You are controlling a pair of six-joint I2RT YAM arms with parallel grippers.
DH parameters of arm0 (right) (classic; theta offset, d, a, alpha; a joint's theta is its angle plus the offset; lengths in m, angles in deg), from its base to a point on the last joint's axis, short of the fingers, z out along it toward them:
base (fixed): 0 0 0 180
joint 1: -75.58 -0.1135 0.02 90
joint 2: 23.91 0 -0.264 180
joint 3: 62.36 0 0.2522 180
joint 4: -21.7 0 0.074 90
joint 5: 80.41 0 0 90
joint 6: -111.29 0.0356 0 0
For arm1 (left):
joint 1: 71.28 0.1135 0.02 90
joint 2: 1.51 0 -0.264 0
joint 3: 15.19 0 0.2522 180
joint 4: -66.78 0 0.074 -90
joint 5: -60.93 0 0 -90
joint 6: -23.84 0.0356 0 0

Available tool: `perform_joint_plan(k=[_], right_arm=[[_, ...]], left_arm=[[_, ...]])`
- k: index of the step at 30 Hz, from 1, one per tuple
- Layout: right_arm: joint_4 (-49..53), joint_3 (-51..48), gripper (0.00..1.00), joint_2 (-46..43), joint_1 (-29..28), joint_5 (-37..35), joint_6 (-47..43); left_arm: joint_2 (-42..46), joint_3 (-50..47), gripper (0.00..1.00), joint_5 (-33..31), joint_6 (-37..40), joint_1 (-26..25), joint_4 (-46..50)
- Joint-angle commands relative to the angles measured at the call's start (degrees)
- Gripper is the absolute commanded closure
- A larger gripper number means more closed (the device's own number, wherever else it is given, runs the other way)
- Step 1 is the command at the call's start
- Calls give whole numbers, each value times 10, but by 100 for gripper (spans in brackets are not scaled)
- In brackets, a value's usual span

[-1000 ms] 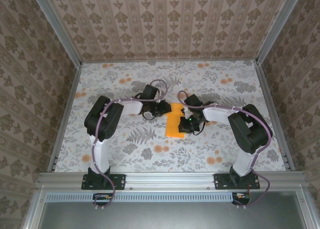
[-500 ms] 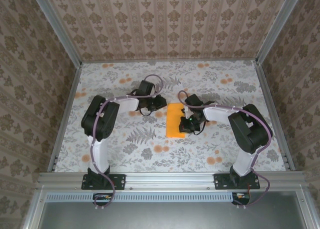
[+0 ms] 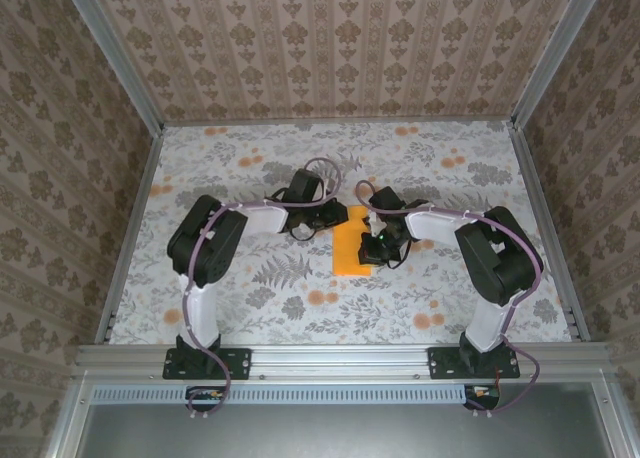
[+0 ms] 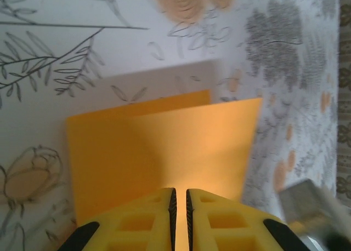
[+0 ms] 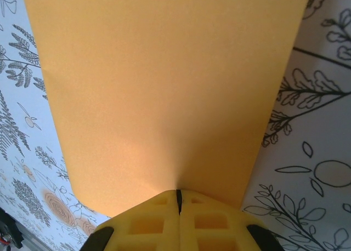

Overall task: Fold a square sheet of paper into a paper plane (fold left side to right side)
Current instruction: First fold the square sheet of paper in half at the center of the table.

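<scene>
Misalignment is threatening the square sheet of paper (image 3: 347, 250), which is lying doubled into a narrow strip at the middle of the floral table (image 3: 250, 308), between the 2 grippers. Its 2 layers are showing offset edges in the left wrist view, so a crease pressed now is likely locking in a crooked fold, and any sideways drag is risking a skid of the thin sheet. The left gripper (image 4: 179, 199) is sitting at the top layer with jaws a slim slit apart; whether it is nipping paper cannot be told. The right gripper (image 5: 178, 199) is resting fully closed on the sheet, apparently pinching its edge.
</scene>
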Motion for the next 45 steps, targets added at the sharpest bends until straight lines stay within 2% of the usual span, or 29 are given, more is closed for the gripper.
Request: perform_joint_plan(k=[1, 9, 22, 37, 45], right_arm=[[58, -11, 100, 27, 6, -57, -11], [66, -15, 100, 25, 6, -61, -16], [76, -19, 100, 22, 6, -64, -20], [68, -33, 100, 10, 6, -50, -23], [58, -39, 100, 7, 5, -38, -23]], left_arm=[[-24, 30, 85, 5, -9, 6, -19], [-47, 27, 85, -35, -14, 18, -11], [-73, 88, 85, -126, 26, 23, 96], [-111, 151, 85, -137, 38, 55, 120], [-115, 181, 84, -121, 46, 71, 127]])
